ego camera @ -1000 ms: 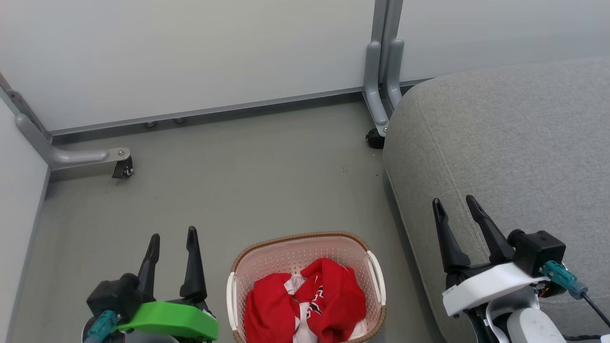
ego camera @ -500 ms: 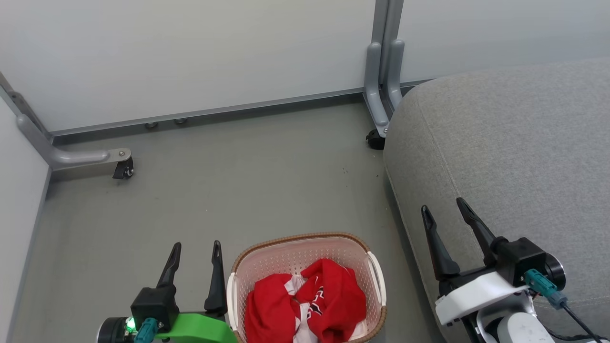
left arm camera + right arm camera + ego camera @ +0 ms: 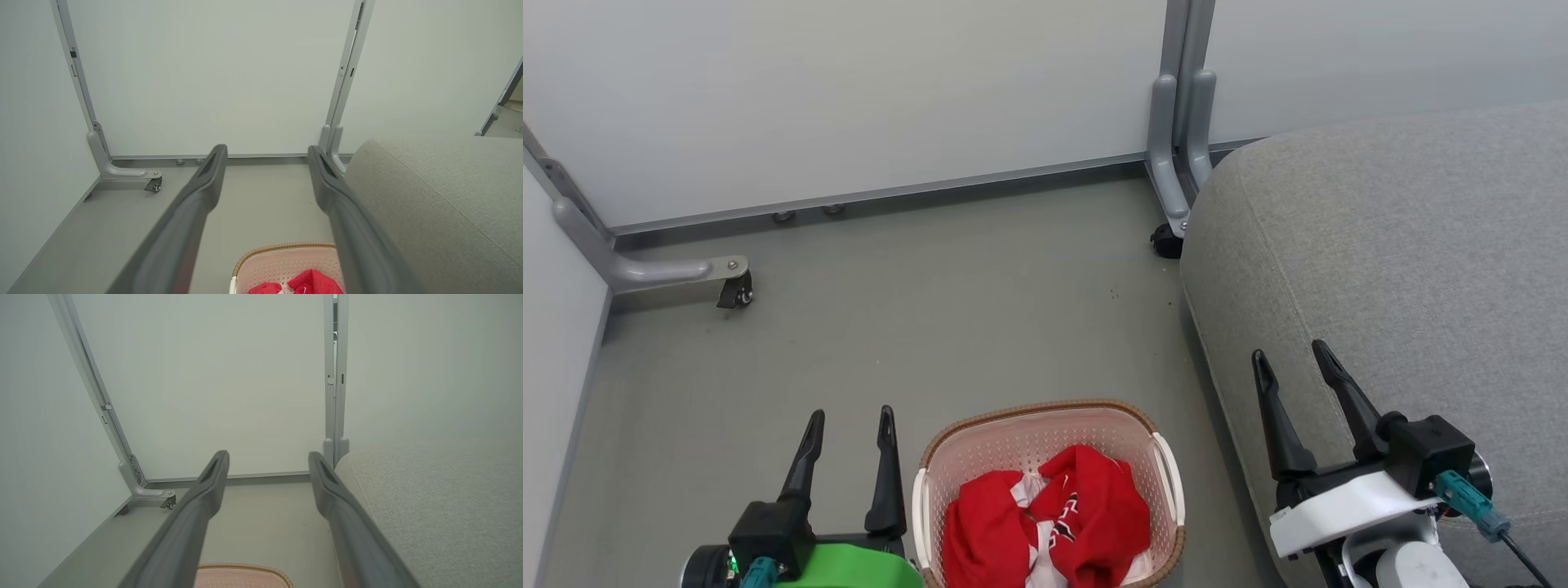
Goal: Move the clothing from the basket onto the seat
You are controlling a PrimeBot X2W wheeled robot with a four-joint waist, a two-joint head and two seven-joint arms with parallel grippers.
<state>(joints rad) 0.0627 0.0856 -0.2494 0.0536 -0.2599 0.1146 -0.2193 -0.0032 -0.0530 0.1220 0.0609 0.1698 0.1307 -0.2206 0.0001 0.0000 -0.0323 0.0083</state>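
Left claw (image 3: 849, 414) bottom left, fingers spread, nothing in it, body cut off by frame edge. Just beside it, basket (image 3: 1037, 406) on floor, near side cropped. Clothing (image 3: 1054, 514) bunched inside, lettering unreadable. Right claw (image 3: 1290, 352) spread too, empty, overlapping seat (image 3: 1405, 261) edge in head view. Grey floor (image 3: 931, 310), then caster (image 3: 737, 292), pale partition walls (image 3: 849, 98) at back.

The clothing (image 3: 1086, 506) is coloured bright red with white trim. The basket (image 3: 1013, 445) is perforated pale pink and rimmed in woven brown. The seat (image 3: 1405, 245) is covered in grey weave.
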